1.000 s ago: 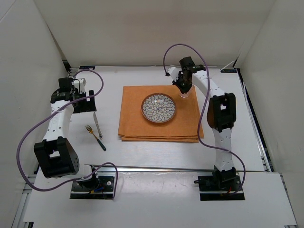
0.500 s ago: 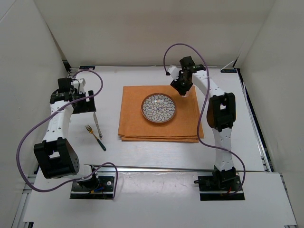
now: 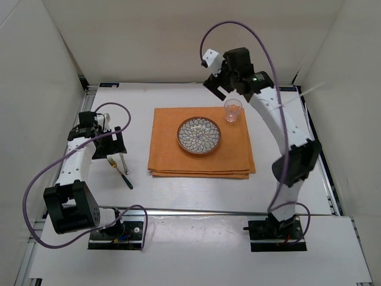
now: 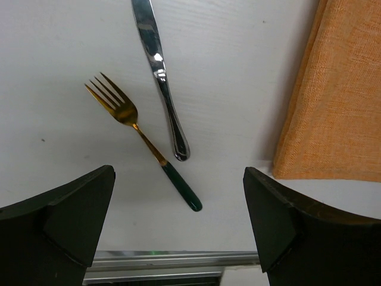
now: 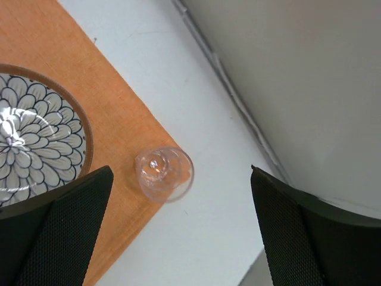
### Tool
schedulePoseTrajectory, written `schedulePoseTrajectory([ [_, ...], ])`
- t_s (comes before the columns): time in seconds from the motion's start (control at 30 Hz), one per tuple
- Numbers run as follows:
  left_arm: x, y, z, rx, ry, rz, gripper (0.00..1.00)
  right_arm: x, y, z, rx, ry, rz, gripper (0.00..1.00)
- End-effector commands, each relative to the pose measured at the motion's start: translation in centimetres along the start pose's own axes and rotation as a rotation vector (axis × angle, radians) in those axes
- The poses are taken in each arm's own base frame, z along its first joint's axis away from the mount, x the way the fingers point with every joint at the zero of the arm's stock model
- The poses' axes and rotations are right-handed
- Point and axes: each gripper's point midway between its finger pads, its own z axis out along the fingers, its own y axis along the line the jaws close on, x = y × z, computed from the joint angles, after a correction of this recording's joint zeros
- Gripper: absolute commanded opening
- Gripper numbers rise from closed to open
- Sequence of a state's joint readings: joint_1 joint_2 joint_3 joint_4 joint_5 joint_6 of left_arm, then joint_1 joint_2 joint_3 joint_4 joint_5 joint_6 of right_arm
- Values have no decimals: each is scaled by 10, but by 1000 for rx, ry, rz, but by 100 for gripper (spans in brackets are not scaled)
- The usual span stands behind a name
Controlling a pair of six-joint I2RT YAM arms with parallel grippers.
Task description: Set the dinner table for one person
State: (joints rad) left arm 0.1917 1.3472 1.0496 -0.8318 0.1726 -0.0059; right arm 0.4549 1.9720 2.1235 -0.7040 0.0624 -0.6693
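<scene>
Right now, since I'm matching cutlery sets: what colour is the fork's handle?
Dark green, with gold tines; the fork shows best in the left wrist view.

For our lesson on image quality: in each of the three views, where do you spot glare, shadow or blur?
Top external view: even, diffuse light, only faint shadows on the dinner table, motion blur on the right arm. Left wrist view: a bright glare spot on the knife; the fork is crisp. Right wrist view: a small highlight inside the glass, sheen on the plate near its left edge.
</scene>
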Motion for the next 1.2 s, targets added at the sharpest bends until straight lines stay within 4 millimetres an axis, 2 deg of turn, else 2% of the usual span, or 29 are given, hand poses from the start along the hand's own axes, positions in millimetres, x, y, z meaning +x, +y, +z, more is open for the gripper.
schedulePoseTrajectory([
  [0.0, 9, -13, -8, 17, -22, -110, 100, 0, -22, -59, 123, -7, 43, 100],
  [0.03, 18, -15, -5, 7, -5, -157, 100, 2, -20, -75, 124, -8, 52, 100],
  [0.07, 22, -13, -3, -8, 6, -179, 100, 20, -6, -73, 89, 38, 50, 100],
  [0.1, 19, -10, -3, -28, -9, -200, 98, 28, -2, -78, 88, 54, 49, 100],
  [0.13, 24, -8, 0, -55, 1, -226, 98, 32, -5, -94, 106, 48, 57, 100],
  [0.17, 26, -5, 4, -74, 15, -242, 97, 50, 3, -93, 87, 86, 51, 100],
  [0.23, 30, -4, 15, -115, 47, -264, 95, 53, 6, -106, 93, 79, 51, 99],
  [0.27, 29, 2, 18, -157, 51, -255, 93, 59, 2, -110, 110, 91, 57, 99],
  [0.37, 24, 2, 36, -183, 97, -246, 92, 69, 6, -123, 108, 107, 63, 99],
  [0.5, 14, -3, 55, -197, 130, -219, 88, 84, 7, -129, 104, 130, 77, 99],
  [0.63, 13, -11, 70, -207, 158, -194, 83, 94, 4, -131, 101, 141, 97, 97],
  [0.8, 13, -9, 78, -221, 171, -203, 83, 89, -8, -135, 120, 124, 98, 97],
  [0.93, 16, -5, 83, -245, 174, -210, 81, 74, -16, -136, 127, 84, 98, 97],
  [1.03, 26, -3, 90, -254, 203, -222, 72, 67, -18, -135, 116, 67, 97, 97],
  [1.07, 26, -3, 90, -254, 203, -222, 72, 61, -23, -141, 126, 54, 96, 97],
  [1.17, 31, -8, 98, -237, 227, -214, 70, 55, -27, -139, 118, 47, 96, 97],
])
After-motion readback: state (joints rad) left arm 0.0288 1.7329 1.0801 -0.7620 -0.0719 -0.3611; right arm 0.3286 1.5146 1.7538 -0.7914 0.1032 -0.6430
